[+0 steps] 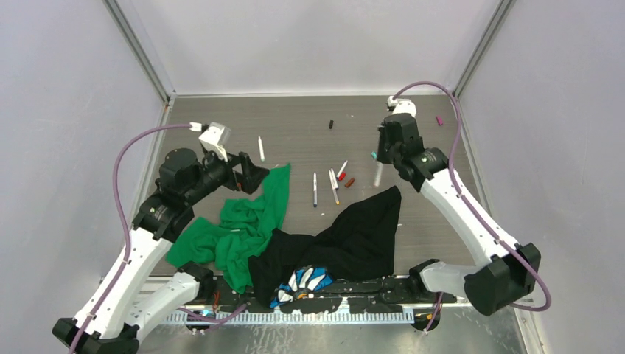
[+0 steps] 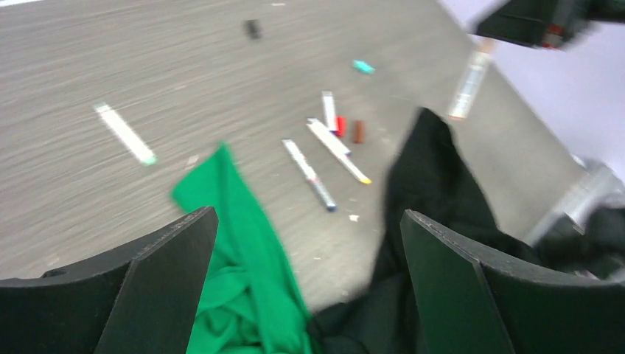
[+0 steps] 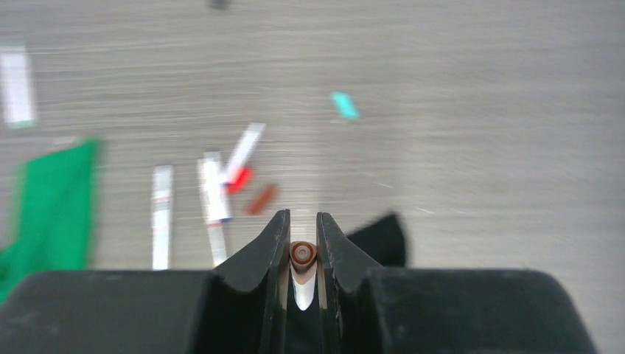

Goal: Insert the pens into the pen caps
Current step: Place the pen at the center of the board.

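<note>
The left black two-finger gripper (image 2: pixel 307 217) is hovering with its fingers spread wide, gripping nothing, above a crumpled green cloth (image 2: pixel 247 251). The right gripper (image 3: pixel 303 215) is pinching a slim white-barrelled pen (image 3: pixel 303 254) over the grey wood-grain table (image 3: pixel 479 162). Other white pens (image 3: pixel 161 214) are lying loose mid-table beside a reddish-brown cap (image 3: pixel 261 199), and a small teal cap (image 3: pixel 343 105) is lying farther off.

The table (image 1: pixel 295 125) is grey with a fine, streaked wood grain. The green cloth (image 1: pixel 243 228) is a plain bright green and the black cloth (image 1: pixel 361 236) is plain black. A striped fabric (image 1: pixel 306 280) is blue and white. The pens (image 1: pixel 315 189) have white barrels, with ends in blue, yellow and green. The loose caps are distinct in colour: a rust-brown cap (image 1: pixel 349 182), a red cap, a teal cap (image 1: pixel 374 155), a black cap (image 1: pixel 332 124) and a magenta cap (image 1: pixel 439 119). The black right gripper (image 3: pixel 302 215) frames a held pen (image 3: pixel 302 254) with a rust-orange ringed end. The cables (image 1: pixel 121 169) are mauve.
</note>
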